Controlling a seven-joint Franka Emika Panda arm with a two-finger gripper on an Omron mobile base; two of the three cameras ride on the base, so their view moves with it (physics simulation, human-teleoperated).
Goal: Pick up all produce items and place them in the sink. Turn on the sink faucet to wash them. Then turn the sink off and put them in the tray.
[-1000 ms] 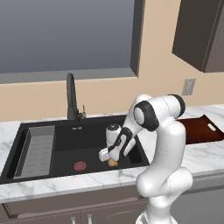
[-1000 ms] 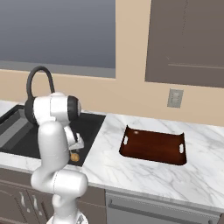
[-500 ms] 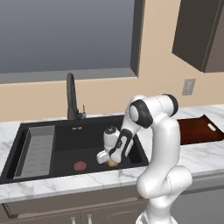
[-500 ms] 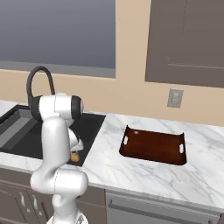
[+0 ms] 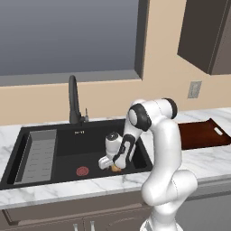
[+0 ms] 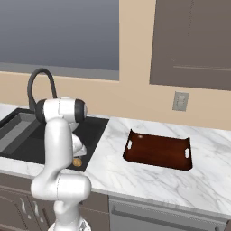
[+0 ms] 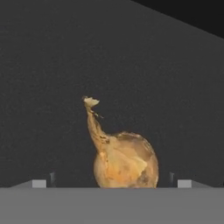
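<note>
The small golden-brown onion-like bulb with a long thin stalk (image 7: 126, 159) lies on the floor of the large black rectangular sink basin (image 5: 90, 149), toward its right front part, just beside the white arm's two-finger gripper (image 5: 111, 165); in the right base view the bulb (image 6: 77, 162) shows at the basin's near edge, beside the arm.

In the hand view the two finger tips stand wide apart at the bottom corners, with the bulb between them; the jaws are spread and, as far as you can see, hold nothing; whether either pad touches the skin cannot be told.

Handling, as a judgement:
- Treat the bulb as light and firm, with a dry papery skin likely to slip or flake under the pads;
- Take hold across the widest part of the round body; a rounded form tends to squirt out if gripped high or low;
- Do not grip the stalk; it looks thin and brittle and would let the bulb swing;
- Close gently and evenly.

The flat dark reddish-brown rectangular tray (image 6: 158, 151) rests on the marble counter, well apart from the sink; the tall dark gooseneck faucet (image 5: 73, 99) stands behind the basin.
</note>
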